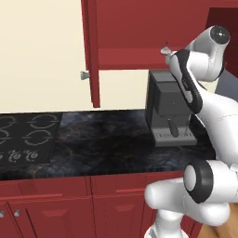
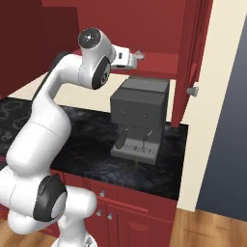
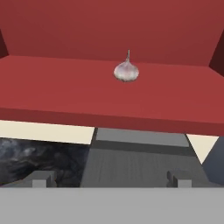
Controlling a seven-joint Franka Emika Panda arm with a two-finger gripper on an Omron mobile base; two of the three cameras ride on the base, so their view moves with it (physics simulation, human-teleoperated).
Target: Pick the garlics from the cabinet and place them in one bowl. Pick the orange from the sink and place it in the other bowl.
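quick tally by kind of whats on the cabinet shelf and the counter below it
small whitish-grey garlic bulb on the red cabinet shelf: 1
boxy grey coffee machine on the dark marbled counter: 1
black stovetop set in the counter: 1
total: 3

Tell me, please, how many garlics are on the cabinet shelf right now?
1: a single garlic sits upright mid-shelf, above the coffee machine. The arm may hide others in the base views.
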